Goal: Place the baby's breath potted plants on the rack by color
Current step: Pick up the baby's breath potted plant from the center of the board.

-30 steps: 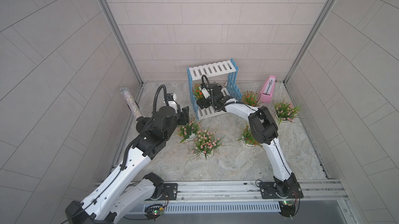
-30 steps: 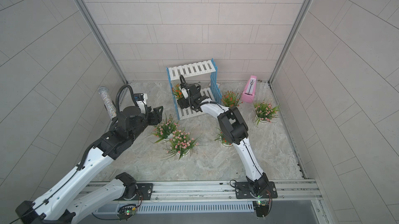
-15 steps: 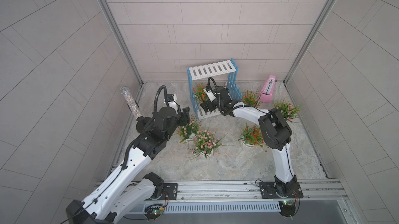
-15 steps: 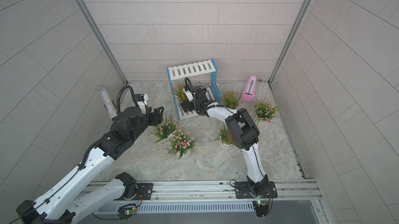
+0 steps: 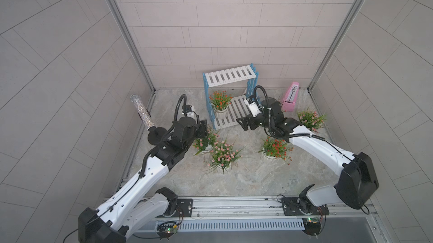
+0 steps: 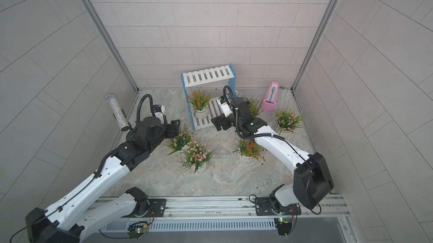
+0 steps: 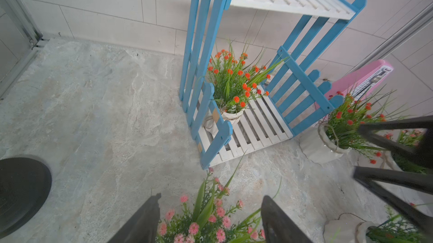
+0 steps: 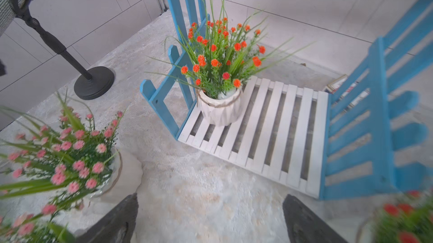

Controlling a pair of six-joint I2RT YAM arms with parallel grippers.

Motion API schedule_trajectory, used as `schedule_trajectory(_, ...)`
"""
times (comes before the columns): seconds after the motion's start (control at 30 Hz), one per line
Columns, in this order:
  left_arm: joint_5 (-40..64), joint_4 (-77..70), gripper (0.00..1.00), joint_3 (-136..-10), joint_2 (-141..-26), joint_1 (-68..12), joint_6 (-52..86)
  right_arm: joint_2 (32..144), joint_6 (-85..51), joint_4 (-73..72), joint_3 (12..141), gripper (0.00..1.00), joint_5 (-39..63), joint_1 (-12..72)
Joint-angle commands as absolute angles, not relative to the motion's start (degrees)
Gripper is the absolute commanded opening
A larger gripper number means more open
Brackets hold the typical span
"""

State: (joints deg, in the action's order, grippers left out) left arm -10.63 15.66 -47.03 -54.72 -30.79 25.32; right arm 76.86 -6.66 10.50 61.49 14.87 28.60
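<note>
**Orange-red first: one placed, five to go**

Found one orange-red-blossomed baby's breath plant in a white ribbed pot (image 5: 220, 103) at the left end of the lower shelf of the blue-sided, white-slatted two-tier rack (image 5: 230, 79), against the far edge of the stone-patterned tabletop (image 5: 246, 178). Saw upper shelf bare. Counted five off the rack: a pink-blossomed plant (image 5: 203, 141) near its front left corner, a second pink plant (image 5: 222, 155) beside that, a third pink plant (image 5: 310, 118) toward the right edge, a second orange-red plant (image 5: 275, 148) right of centre, a third orange-red plant (image 6: 255, 109) just beside the rack's right side. Noted left gripper (image 7: 210, 197) jaws part-spread astride pink sprays, clamping nothing visible; right gripper (image 8: 210, 196) jaws wide apart, empty, before the lower shelf. Judged sorting barely begun.
</note>
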Motion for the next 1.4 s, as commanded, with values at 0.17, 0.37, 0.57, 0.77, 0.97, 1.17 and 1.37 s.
schedule_trajectory(0.17, -9.34, 10.82, 0.71, -46.35, -59.20, -30.94, 28.04, 62.12, -13.96, 19.83, 57.06, 1.00, 7.37, 17.09)
schedule_trajectory(0.37, -7.12, 8.56, 0.71, -47.33, -64.42, -32.12, 28.39, 59.88, -17.07, 25.58, 56.19, 0.99, 8.61, 8.70)
schedule_trajectory(0.57, -7.68, 4.85, 0.70, -45.27, -66.93, -34.47, 28.39, 55.29, -18.29, 26.44, 51.89, 1.00, 9.83, 9.27)
schedule_trajectory(0.77, -7.99, 1.42, 0.70, -43.59, -69.60, -36.08, 28.39, 52.35, -18.10, 30.09, 56.35, 1.00, 5.06, 18.91)
schedule_trajectory(0.97, -8.88, 0.80, 0.70, -43.98, -70.35, -36.39, 27.87, 54.93, -21.65, 35.88, 59.82, 0.99, -4.63, 36.58)
schedule_trajectory(1.17, -9.14, 0.29, 0.70, -44.21, -71.15, -36.39, 27.86, 51.82, -30.70, 39.63, 55.26, 0.98, -11.00, 47.98)
schedule_trajectory(1.37, -9.14, -1.19, 0.70, -43.62, -71.93, -36.39, 28.15, 52.14, -40.85, 41.72, 49.22, 0.97, -13.91, 56.75)
